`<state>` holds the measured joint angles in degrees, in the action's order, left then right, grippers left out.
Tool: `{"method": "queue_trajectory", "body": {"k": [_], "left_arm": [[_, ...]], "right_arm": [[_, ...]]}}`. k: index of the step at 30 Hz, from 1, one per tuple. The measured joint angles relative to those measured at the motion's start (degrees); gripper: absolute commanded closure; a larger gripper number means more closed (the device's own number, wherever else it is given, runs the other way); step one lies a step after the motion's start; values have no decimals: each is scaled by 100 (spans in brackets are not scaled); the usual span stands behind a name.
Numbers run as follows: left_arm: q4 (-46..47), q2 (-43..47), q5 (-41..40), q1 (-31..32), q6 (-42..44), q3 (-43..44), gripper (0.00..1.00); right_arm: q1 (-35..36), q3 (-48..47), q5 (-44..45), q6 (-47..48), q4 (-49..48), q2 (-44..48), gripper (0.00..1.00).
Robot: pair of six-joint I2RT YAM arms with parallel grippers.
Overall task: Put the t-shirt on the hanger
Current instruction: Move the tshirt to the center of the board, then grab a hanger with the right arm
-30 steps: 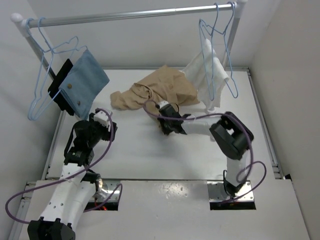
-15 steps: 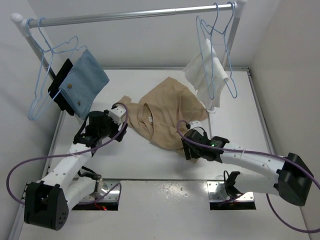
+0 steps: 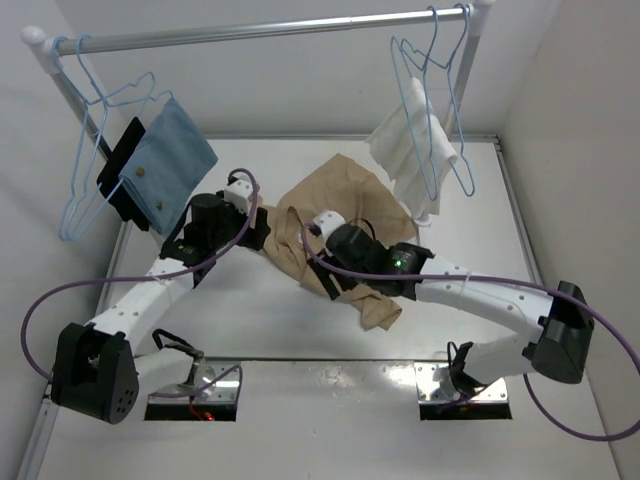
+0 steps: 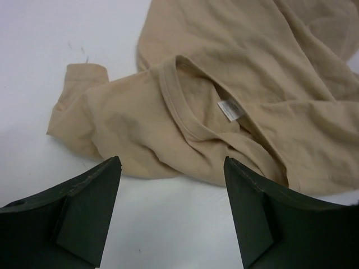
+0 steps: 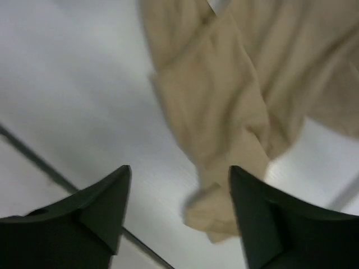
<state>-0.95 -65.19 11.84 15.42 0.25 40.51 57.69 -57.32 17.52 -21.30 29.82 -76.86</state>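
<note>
The tan t-shirt (image 3: pixel 335 195) lies crumpled mid-table, one end trailing toward the front (image 3: pixel 378 308). In the left wrist view its collar and white label (image 4: pixel 230 110) face up. My left gripper (image 3: pixel 255 232) is open, hovering over bare table just short of the t-shirt's (image 4: pixel 168 123) left edge, nothing between its jaws (image 4: pixel 171 162). My right gripper (image 3: pixel 335 283) is open above the shirt's front end; blurred cloth (image 5: pixel 224 112) lies loose below its jaws (image 5: pixel 179 171). Two light-blue wire hangers hang at the rail's left end, more (image 3: pixel 432 110) at its right.
A blue cloth (image 3: pixel 170 165) and a black object (image 3: pixel 122 165) hang by the left hangers. A white towel (image 3: pixel 410 145) hangs on one of the right hangers, close to the t-shirt's back corner. The metal rail (image 3: pixel 260 32) spans the back; walls close in on both sides.
My right gripper opened and let the t-shirt go after dragging it forward, then swung back left over it. My left arm reached out to the shirt's left edge.
</note>
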Motion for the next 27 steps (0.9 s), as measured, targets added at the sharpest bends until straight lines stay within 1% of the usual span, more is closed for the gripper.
{"method": "queue_trajectory", "body": {"k": [3,4,5,6,9,10,12,13,15,16,17,18,19,21,22,24,27], "left_arm": [[37,-168,-269,0,-271,94,22],[50,-208,-323,0,-317,109,22],[44,-238,-380,0,-363,122,22],[44,-260,-422,0,-391,129,22],[70,-323,-498,0,-404,144,22],[81,-348,-516,0,-396,149,22],[127,-417,-529,0,-376,153,22],[153,-461,-529,0,-367,153,22],[243,-581,-533,0,-345,153,22],[291,-660,-535,0,-334,153,22],[326,-743,-540,0,-330,155,22],[337,-807,-538,0,-328,160,22],[332,-885,-527,0,-319,179,22],[343,-986,-498,0,-280,221,22],[352,-1016,-487,0,-258,238,22],[378,-1034,-466,0,-225,251,22],[446,-1034,-452,0,-216,251,22]], "right_arm": [[42,-988,-605,490,-175,-289,74],[52,-1335,-743,599,-249,-367,74],[57,-1670,-855,669,-404,-422,68],[57,-1923,-922,702,-553,-433,66],[33,-2756,-1025,868,-793,-444,66],[13,-3045,-977,922,-826,-444,59],[-20,-3674,-767,1023,-765,-457,52],[-20,-4048,-584,1078,-651,-505,46],[-22,-4937,-72,1189,-505,-664,39],[-28,-5272,197,1246,-498,-728,28],[-50,-5650,592,1331,-433,-802,24],[-61,-5956,944,1421,-374,-883,22],[-96,-6214,1290,1537,-339,-968,22],[-208,-6826,2033,1744,-216,-1246,26],[-278,-7038,2347,1836,-214,-1377,33],[-444,-7152,2859,1989,-190,-1488,36],[-726,-6852,3311,2076,-131,-1379,37]]}}
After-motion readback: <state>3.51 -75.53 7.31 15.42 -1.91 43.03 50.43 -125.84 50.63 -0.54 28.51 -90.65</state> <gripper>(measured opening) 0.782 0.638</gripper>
